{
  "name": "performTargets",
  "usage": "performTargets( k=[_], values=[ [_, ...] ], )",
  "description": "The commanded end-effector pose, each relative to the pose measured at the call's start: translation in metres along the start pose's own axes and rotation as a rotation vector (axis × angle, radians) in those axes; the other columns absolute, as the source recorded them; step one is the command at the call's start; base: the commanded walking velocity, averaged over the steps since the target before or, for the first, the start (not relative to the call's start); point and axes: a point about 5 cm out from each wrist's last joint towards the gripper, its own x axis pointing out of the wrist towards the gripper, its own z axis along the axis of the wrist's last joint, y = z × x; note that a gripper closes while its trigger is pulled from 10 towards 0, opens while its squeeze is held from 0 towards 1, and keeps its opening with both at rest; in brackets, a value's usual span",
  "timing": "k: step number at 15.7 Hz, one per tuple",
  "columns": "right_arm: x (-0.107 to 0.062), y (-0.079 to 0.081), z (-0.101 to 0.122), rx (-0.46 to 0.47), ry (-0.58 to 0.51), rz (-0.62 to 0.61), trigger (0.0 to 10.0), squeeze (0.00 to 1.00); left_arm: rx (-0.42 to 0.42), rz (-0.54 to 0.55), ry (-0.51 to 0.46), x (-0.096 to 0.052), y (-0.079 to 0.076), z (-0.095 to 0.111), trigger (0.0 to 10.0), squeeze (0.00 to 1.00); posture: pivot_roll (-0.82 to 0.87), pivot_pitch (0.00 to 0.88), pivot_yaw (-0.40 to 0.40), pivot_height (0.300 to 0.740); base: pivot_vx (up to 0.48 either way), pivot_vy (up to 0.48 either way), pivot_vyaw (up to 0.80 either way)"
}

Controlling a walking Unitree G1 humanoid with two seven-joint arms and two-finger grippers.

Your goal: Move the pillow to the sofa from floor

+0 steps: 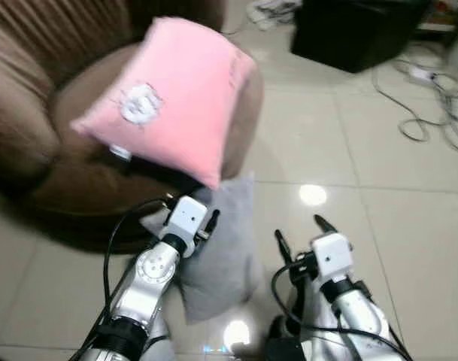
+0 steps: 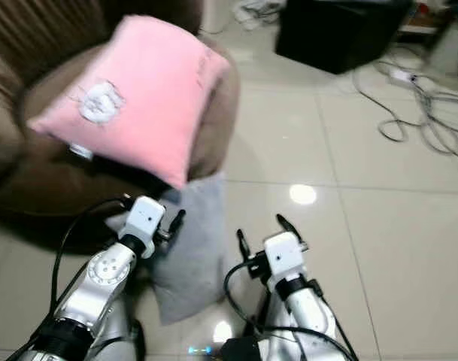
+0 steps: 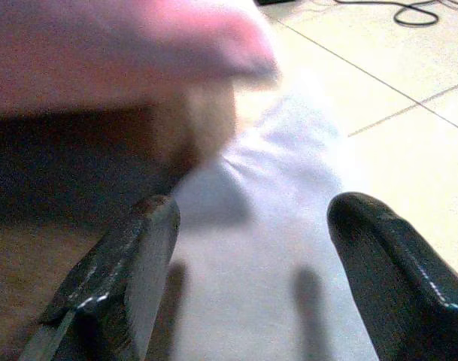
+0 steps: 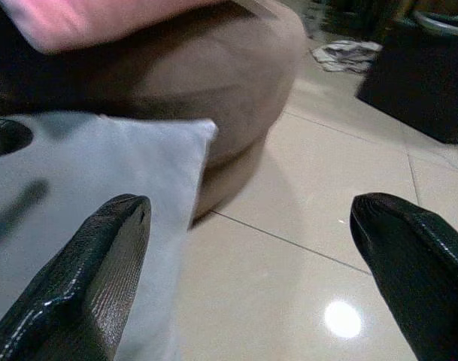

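Pink pillow (image 1: pixel 176 94) on brown sofa (image 1: pixel 33 113)

Soft cloth pink pillow (image 1: pixel 176 98); glossy tile floor (image 1: pixel 394 226); sofa (image 1: pixel 33 113) seemingly velvety.

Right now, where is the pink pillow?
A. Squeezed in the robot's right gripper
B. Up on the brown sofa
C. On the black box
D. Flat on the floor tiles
B. The pink pillow sits on the brown sofa, above the grey pillow that leans on the floor by the sofa, and both the left gripper and the right gripper are open and empty.
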Motion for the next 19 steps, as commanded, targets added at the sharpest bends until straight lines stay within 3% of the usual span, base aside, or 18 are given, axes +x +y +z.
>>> performTargets(
  k=[1,2,3,9,14,16,18,19],
  values=[
    [0.002,0.003,0.001,0.002,0.009,0.005,10.0,0.00,0.000,0.051,0.047,-0.004,0.008,-0.009,10.0,0.00,0.01,0.220,-0.034,0.429,0.000,0.000,0.00],
    [0.002,0.003,0.002,0.003,0.010,0.004,10.0,0.00,0.016,0.077,0.047,-0.003,0.011,-0.009,10.0,0.25,0.01,0.221,-0.034,0.429,0.000,0.000,0.00],
    [0.001,0.003,0.003,0.003,0.012,0.004,10.0,0.00,0.027,0.099,0.038,-0.003,0.014,-0.008,10.0,1.00,0.01,0.222,-0.034,0.429,0.000,0.000,0.00],
    [-0.001,0.001,-0.005,0.005,0.037,0.005,10.0,0.00,0.006,0.101,0.035,-0.003,0.013,-0.007,10.0,1.00,0.01,0.224,-0.036,0.429,0.000,0.000,0.00],
    [0.002,0.001,-0.013,0.006,0.058,0.010,10.0,0.00,0.045,0.109,0.038,-0.005,0.020,-0.007,10.0,1.00,0.01,0.218,-0.038,0.429,0.000,0.000,0.00],
    [-0.002,-0.003,-0.019,0.004,0.069,0.007,10.0,0.00,0.149,0.109,-0.009,-0.003,0.059,0.014,10.0,1.00,0.02,0.214,-0.039,0.429,0.000,0.000,0.00],
    [-0.002,-0.003,-0.021,0.004,0.072,0.009,10.0,0.00,0.217,0.125,-0.028,-0.001,0.085,0.030,10.0,1.00,0.02,0.210,-0.035,0.429,0.000,0.000,0.00],
    [-0.002,-0.003,-0.021,0.004,0.071,0.009,10.0,0.00,0.227,0.121,-0.036,-0.001,0.088,0.034,10.0,1.00,0.02,0.210,-0.035,0.429,0.000,0.000,0.00]
  ],
)
